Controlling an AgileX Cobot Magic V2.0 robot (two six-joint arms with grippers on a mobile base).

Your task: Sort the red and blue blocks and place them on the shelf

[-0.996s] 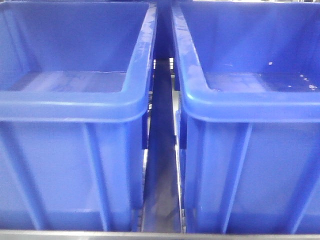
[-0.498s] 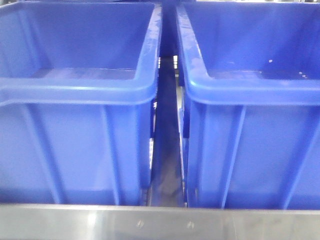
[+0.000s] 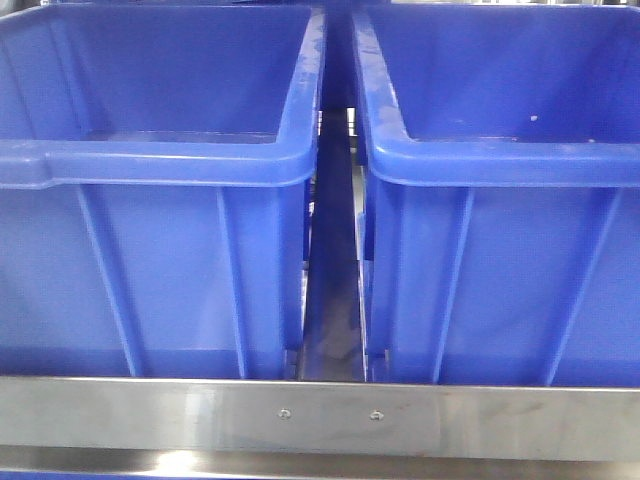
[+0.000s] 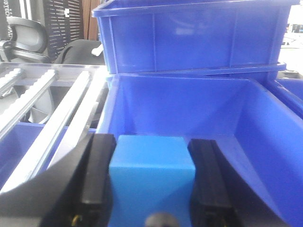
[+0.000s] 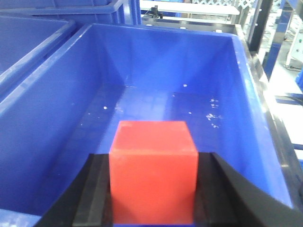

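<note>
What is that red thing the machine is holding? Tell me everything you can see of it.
A plain red block, a matte cube with clean edges and no markings; the material could be plastic or painted wood. It sits level, clamped on its left and right faces between the black fingers of the right gripper, held over the open blue bin, apparently not touching it.

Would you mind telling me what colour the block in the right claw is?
Bright red block; it shows best in the right wrist view, held between the right claw pads.

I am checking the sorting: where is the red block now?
In the right wrist view, the red block is held in the right gripper, above the inside of a large blue bin.
</note>
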